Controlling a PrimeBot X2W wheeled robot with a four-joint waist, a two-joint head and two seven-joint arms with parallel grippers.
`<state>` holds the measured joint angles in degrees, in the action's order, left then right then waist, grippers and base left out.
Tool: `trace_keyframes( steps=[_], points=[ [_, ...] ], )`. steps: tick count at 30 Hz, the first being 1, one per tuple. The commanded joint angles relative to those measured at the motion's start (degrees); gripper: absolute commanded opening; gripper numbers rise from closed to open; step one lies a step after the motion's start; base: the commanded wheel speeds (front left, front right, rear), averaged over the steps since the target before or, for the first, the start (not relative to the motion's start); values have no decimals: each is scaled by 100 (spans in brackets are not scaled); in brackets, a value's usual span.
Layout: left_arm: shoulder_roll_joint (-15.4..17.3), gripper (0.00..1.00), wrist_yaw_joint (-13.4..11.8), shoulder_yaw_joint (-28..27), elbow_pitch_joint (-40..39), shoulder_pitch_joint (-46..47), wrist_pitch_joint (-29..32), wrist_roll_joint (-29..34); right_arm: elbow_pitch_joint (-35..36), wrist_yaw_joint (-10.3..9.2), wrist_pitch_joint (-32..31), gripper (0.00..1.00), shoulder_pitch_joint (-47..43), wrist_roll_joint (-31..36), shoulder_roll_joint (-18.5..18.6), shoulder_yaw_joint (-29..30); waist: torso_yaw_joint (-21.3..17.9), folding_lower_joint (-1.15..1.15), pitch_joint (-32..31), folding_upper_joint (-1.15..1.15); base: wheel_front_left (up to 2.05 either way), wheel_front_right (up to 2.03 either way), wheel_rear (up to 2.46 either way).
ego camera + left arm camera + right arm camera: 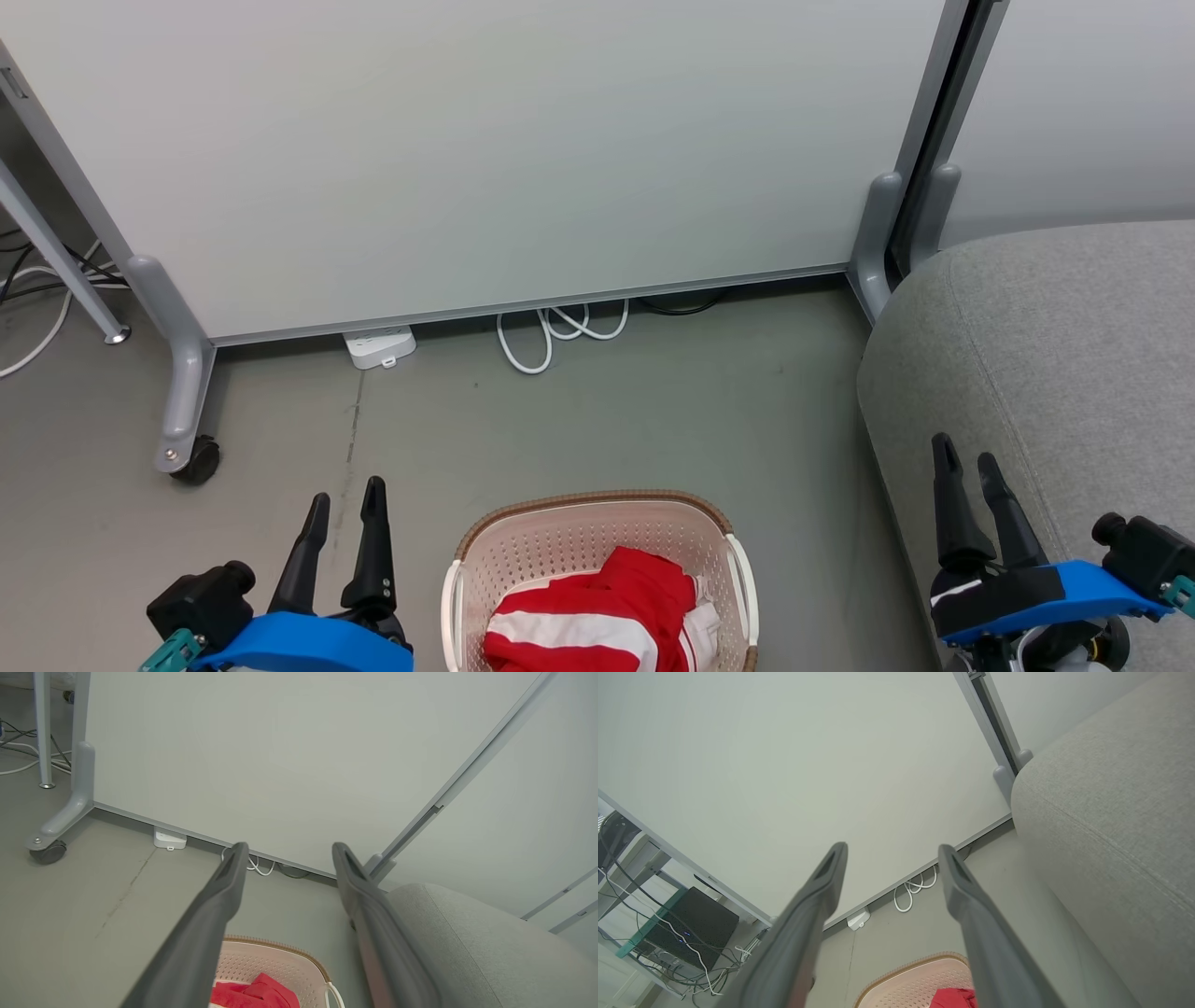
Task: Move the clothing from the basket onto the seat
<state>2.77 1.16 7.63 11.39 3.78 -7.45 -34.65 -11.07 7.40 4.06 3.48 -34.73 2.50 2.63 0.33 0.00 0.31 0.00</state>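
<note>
- The clothing (597,611) (red with broad white stripes) is seen bunched inside the basket (597,498), which is set on the floor (653,411) near the seat (1055,355).
- The left hand (347,492) is held open and empty to the left of the basket, its fingers parted and clear of the rim.
- The right hand (964,450) is likewise held open, with nothing between its fingers, and is seen against the seat's rounded edge.
- A white power strip (379,346) and a looped cable (551,336) are seen on the floor at the foot of a pale wheeled panel (467,159).
</note>
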Motion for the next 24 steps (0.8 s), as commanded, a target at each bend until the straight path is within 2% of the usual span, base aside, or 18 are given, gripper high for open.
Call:
trace_keyframes(
  steps=[1,24],
  points=[
    [45,100,-17,24,-82,146,-67,197,97,12,30,100,60,208,33,-10,7,0,11,0,0,0,0],
    [39,100,-81,119,-119,127,-380,1374,215,13,179,100,-22,1454,41,-36,28,0,22,0,0,0,0]
  ],
)
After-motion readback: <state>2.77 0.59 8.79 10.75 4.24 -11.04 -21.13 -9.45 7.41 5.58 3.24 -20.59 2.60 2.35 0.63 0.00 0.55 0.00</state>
